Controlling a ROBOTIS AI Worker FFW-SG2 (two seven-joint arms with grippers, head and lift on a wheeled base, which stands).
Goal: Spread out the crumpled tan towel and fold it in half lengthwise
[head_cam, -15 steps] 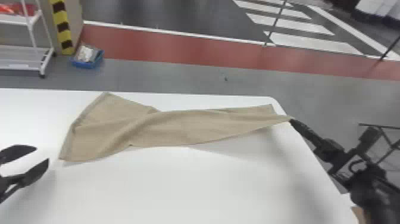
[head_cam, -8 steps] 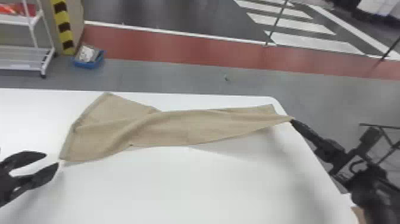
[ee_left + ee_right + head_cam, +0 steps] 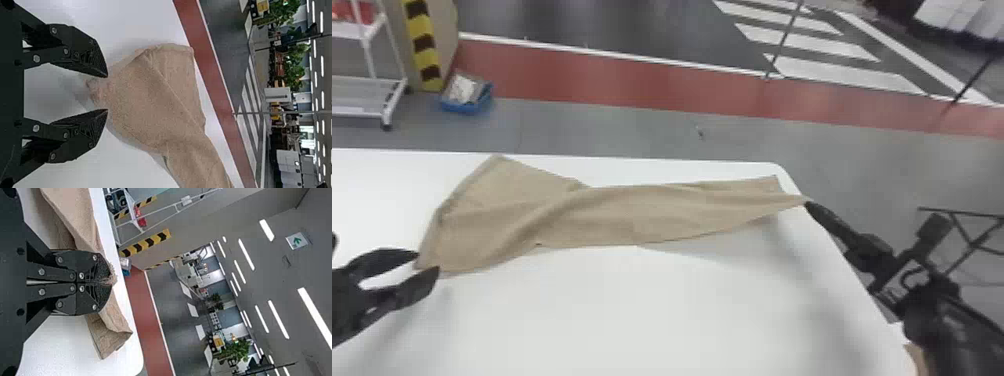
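- Towel [image 3: 612, 215] is lying twisted across the table [image 3: 657, 310].
- Right gripper [image 3: 807, 202] is pinching the towel's right end.
- Left gripper [image 3: 428, 262] is holding its fingers spread at the near left corner.

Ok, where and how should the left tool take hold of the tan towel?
Best pinched at the near left corner of the tan towel, coming in from the robot's near left. It tapers toward the left tool and appears between its open fingers. The right tool grips the towel's right end, so this should help spreading.
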